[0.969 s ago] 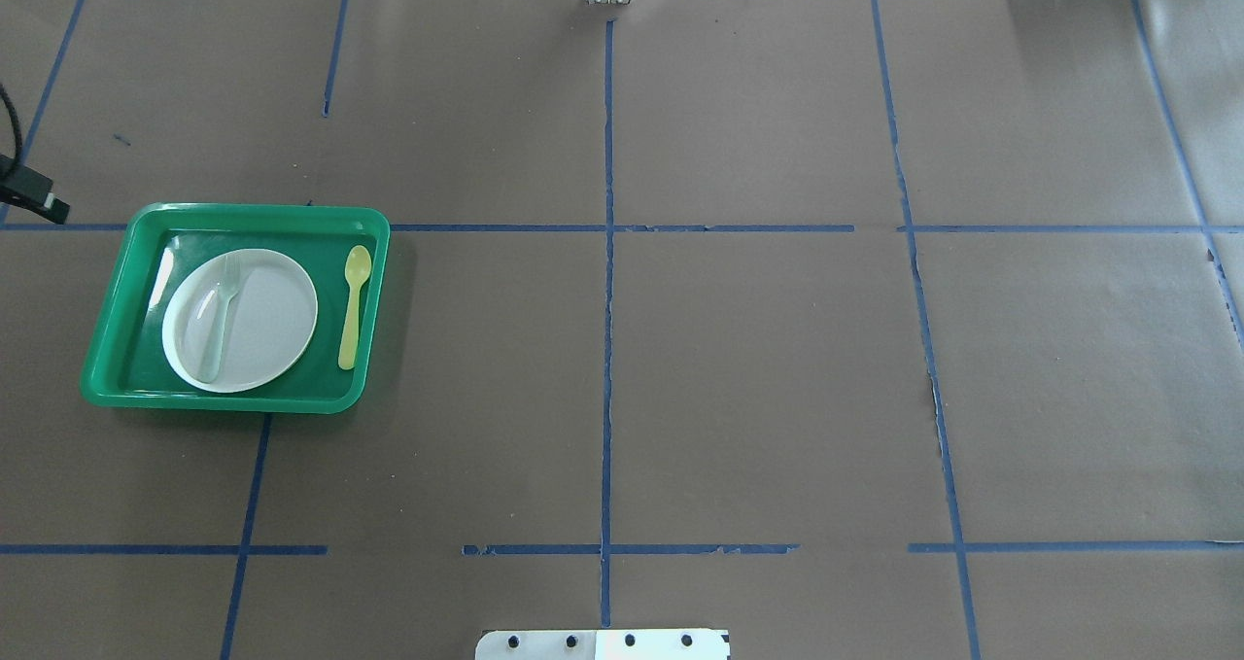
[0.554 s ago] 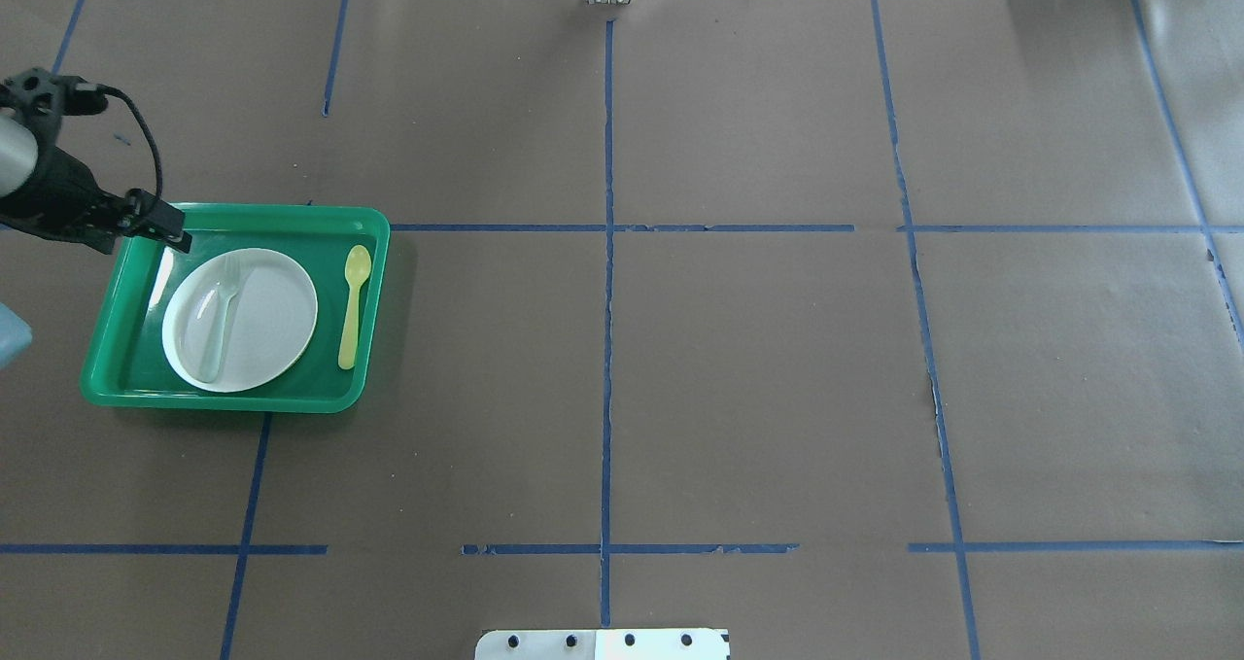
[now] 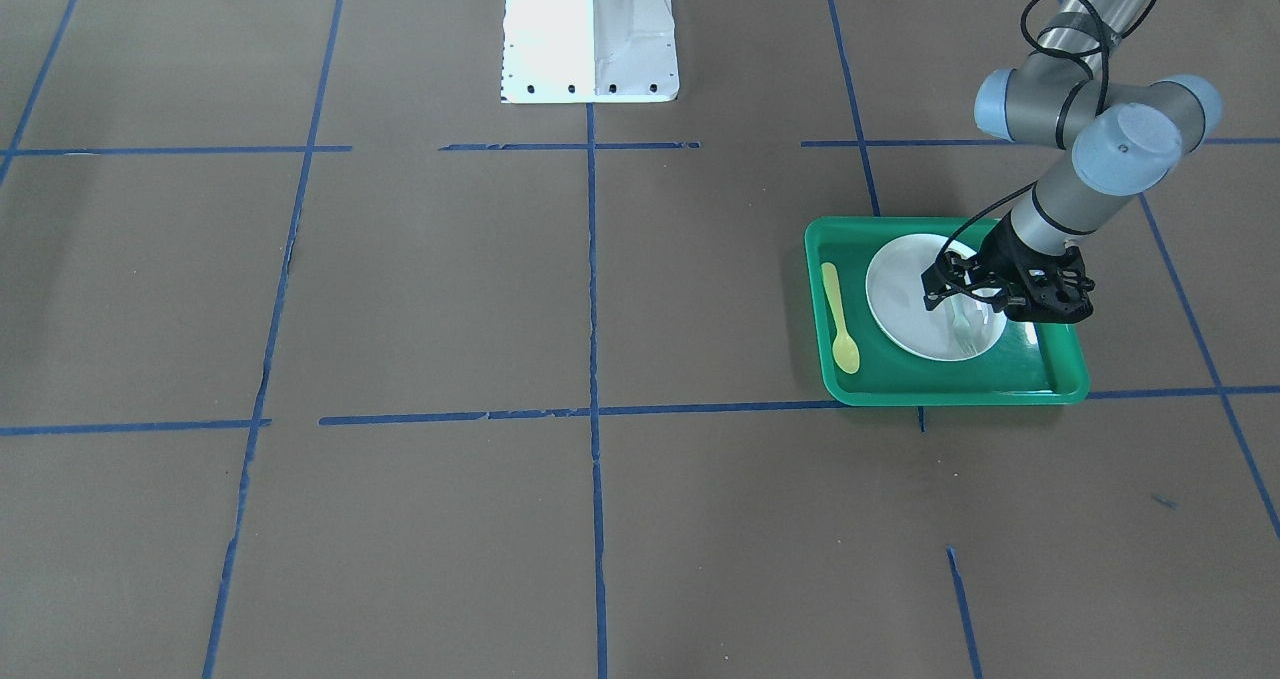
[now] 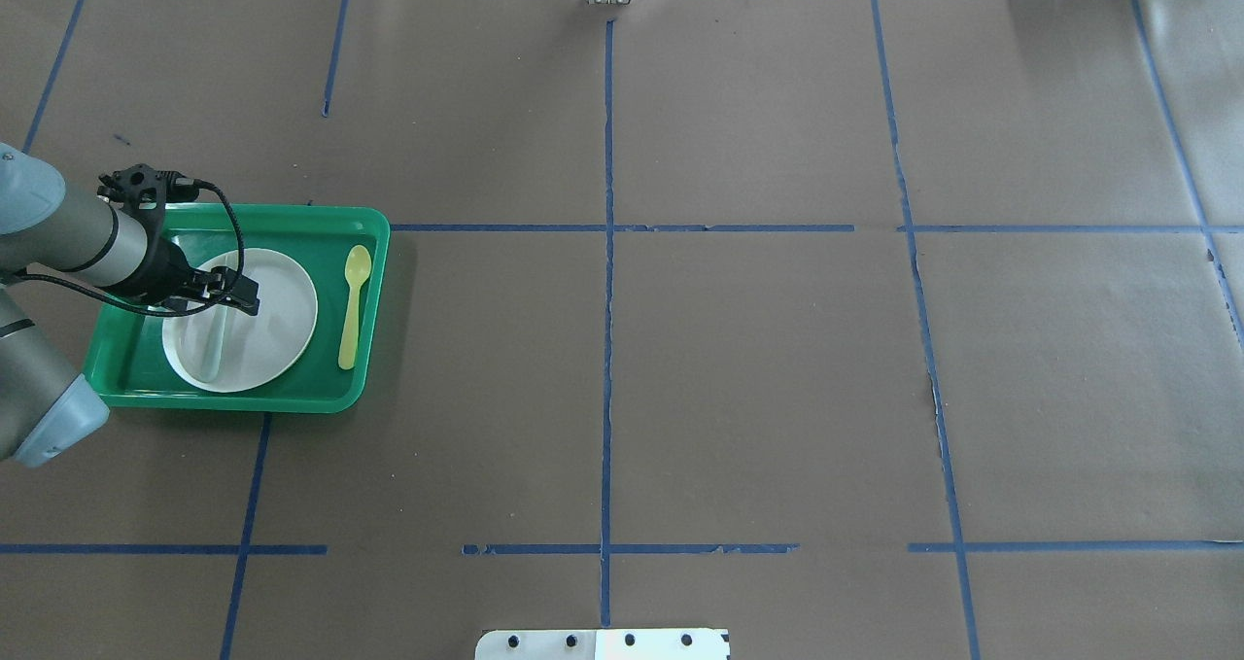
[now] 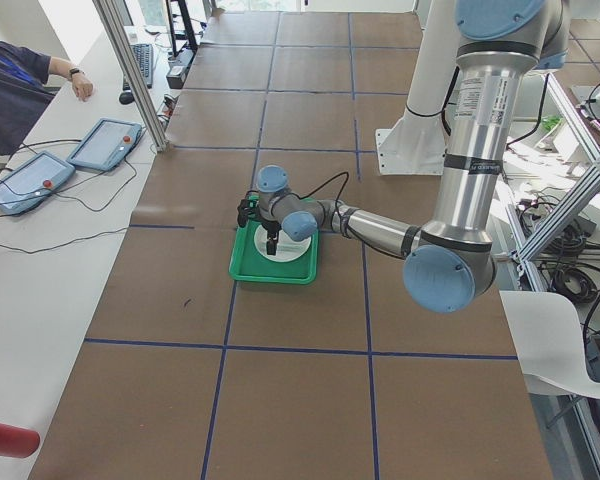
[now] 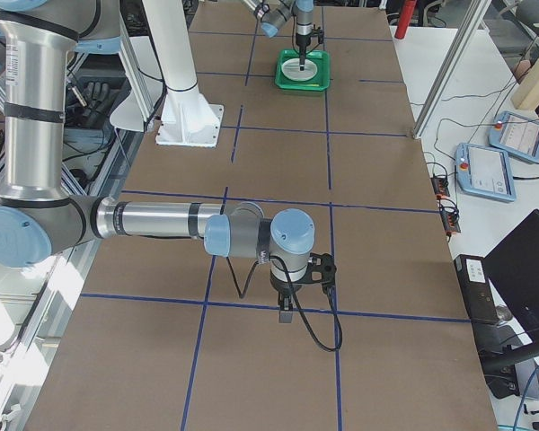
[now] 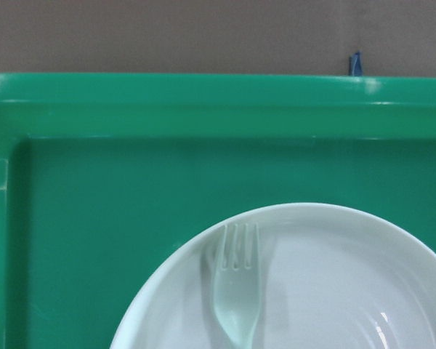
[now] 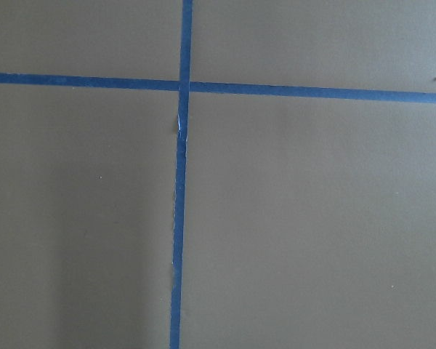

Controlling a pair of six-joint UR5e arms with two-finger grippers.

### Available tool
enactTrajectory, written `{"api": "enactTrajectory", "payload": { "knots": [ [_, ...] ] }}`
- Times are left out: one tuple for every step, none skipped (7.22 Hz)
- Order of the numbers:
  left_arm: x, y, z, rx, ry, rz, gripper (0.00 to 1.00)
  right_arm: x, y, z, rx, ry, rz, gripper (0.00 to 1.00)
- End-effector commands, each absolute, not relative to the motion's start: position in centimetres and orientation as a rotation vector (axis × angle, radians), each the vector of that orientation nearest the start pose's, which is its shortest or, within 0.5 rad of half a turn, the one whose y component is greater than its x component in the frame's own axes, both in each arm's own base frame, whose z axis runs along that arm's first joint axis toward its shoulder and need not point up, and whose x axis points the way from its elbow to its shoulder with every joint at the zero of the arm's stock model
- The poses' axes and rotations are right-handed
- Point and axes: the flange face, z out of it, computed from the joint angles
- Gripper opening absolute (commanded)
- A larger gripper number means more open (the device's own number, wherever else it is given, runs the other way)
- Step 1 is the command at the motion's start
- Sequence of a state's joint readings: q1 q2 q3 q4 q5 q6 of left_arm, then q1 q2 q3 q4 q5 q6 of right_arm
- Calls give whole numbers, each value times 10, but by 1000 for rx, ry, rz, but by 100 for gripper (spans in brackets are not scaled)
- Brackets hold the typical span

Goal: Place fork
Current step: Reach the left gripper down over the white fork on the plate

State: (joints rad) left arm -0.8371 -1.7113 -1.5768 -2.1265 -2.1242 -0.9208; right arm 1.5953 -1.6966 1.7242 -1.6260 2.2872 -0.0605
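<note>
So the fork (image 4: 214, 341) is lying on the white plate (image 4: 282, 315), on the plate's left half in the overhead view, with the handle running toward the bottom of the frame; the plate sits inside the green tray (image 4: 248, 212) at the left side of that view; the left wrist cam has the fork at bottom center, tines pointing up toward the tray's rim and stopping just short of the plate's edge. A yellow spoon (image 4: 352, 308) lies on the tray floor just right of the plate, bowl end up-frame, not touching the plate as far as I can see. The left gripper (image 4: 239, 294) is right over the plate, covering the tines end of the fork in the overhead view; whether it touches the fork I can't say, but its jaws are apart. The right gripper (image 6: 286, 314) is way off from all that, lower middle of the right-side view, pointing down at the brown table (image 4: 758, 368) near a crossing of blue tape (image 8: 182, 83); open or closed, can't tell there.
</note>
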Motion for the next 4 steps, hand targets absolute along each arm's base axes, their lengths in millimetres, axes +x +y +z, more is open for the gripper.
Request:
{"api": "enactTrajectory", "payload": {
  "knots": [
    [332,-481,528,69,862,23,80,79,-435,651,4,-717,-25,100],
    [331,-481,524,73,868,25,68,79,-435,651,4,-717,-25,100],
    [330,-481,521,75,872,25,63,79,-435,651,4,-717,-24,100],
    [330,-481,522,73,870,24,55,79,-435,651,4,-717,-24,100]
  ]
}}
